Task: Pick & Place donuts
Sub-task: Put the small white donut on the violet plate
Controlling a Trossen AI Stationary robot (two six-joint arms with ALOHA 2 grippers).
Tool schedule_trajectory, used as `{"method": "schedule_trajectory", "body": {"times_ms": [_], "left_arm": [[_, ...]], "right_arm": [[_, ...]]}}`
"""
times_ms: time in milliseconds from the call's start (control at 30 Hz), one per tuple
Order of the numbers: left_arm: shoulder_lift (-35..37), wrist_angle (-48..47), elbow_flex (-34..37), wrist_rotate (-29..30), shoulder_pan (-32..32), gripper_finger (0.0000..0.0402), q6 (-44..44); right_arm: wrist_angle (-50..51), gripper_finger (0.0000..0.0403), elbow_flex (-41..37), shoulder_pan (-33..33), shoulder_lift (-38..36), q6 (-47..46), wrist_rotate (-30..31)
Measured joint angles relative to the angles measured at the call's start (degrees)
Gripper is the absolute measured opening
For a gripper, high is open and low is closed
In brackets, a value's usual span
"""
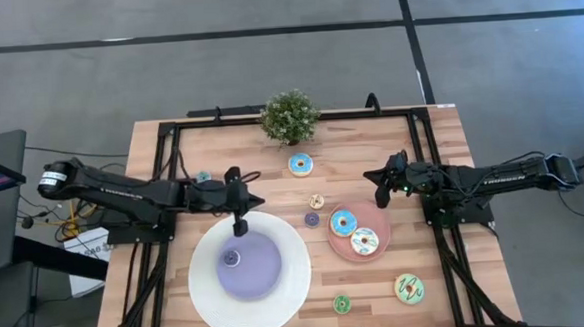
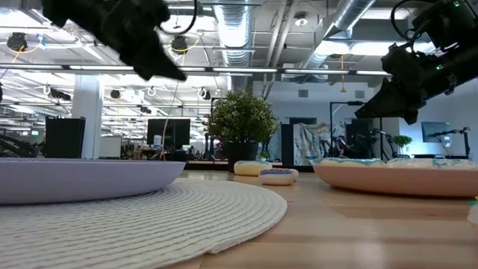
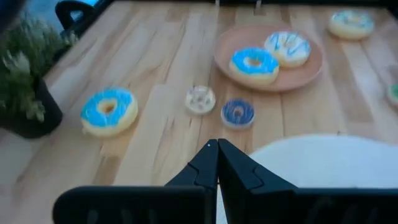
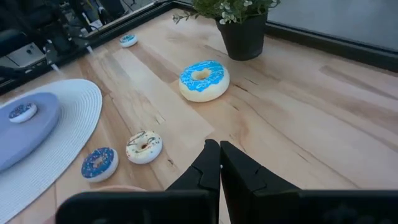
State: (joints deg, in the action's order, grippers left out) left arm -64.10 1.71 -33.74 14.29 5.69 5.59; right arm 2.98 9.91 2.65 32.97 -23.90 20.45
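Jaws closed and empty on left gripper (image 1: 240, 229) and right gripper (image 1: 381, 201); donuts (image 1: 300, 164) likely light, rigid: grasp across ring

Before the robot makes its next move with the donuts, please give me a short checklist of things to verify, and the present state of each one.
1. left gripper empty and shut, above the rim of the large white-and-purple plate: ok.
2. right gripper empty and shut, beside the pink plate: ok.
3. Jaws open for a pick: not ok, both are shut.
4. Loose donuts free to reach: the big blue donut, tiny white donut and tiny purple donut lie apart on the wood: ok.
5. Room on the pink plate: it already holds two donuts; cannot tell if a third fits.
6. potted plant near the big blue donut: ok, apart.
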Motion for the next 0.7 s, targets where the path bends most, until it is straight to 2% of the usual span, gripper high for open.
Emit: {"method": "schedule_trajectory", "body": {"times_ms": [233, 400, 533, 700], "left_arm": [[5.81, 5.65, 10.56, 0.22, -0.07, 0.0, 1.8], [13.44, 5.53, 14.61, 2.11, -0.31, 0.0, 0.58], [19.23, 5.47, 17.61, 3.01, -0.35, 0.0, -0.67], [24.82, 5.57, 21.34, 4.23, -0.37, 0.0, -0.65]], "right_arm": [[-1.93, 0.0003, 0.0, 0.11, 0.0, -0.11, 0.54], [-12.69, 0.0017, 0.06, 0.1, 2.82, 0.3, 0.58], [-15.53, 0.0055, 3.95, 0.05, 9.77, 2.59, 0.72], [-13.88, 0.0118, 13.7, 0.11, 22.99, 6.16, 0.7]]}}
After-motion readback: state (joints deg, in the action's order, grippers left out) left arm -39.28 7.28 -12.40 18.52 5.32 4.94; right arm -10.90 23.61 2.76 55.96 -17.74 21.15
